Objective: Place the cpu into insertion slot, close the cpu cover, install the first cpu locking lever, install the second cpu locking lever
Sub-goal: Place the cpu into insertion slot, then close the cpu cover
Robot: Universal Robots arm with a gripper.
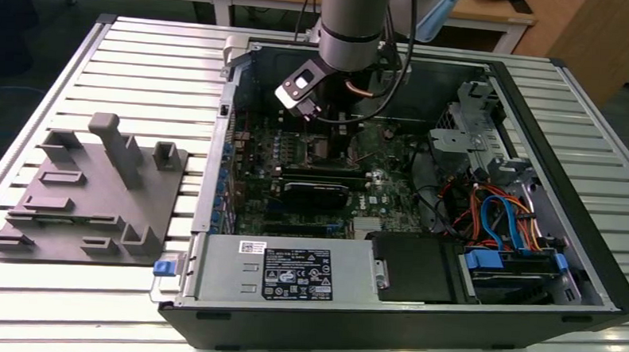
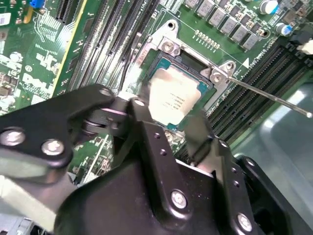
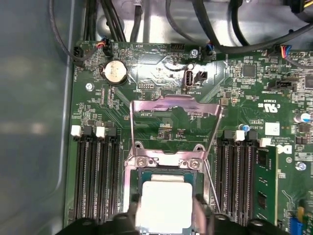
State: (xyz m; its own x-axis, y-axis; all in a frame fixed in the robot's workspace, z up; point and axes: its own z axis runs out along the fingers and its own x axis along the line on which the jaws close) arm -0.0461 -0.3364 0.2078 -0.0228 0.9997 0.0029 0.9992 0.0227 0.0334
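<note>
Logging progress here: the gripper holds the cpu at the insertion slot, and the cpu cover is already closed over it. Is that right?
Not quite. The cpu cover is open, swung back off the insertion slot, as the first wrist view shows. The gripper does not hold the cpu, which lies in the slot.

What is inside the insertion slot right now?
The cpu lies in the insertion slot; the cpu cover stands open. The slot's floor is hidden beneath the cpu.
</note>
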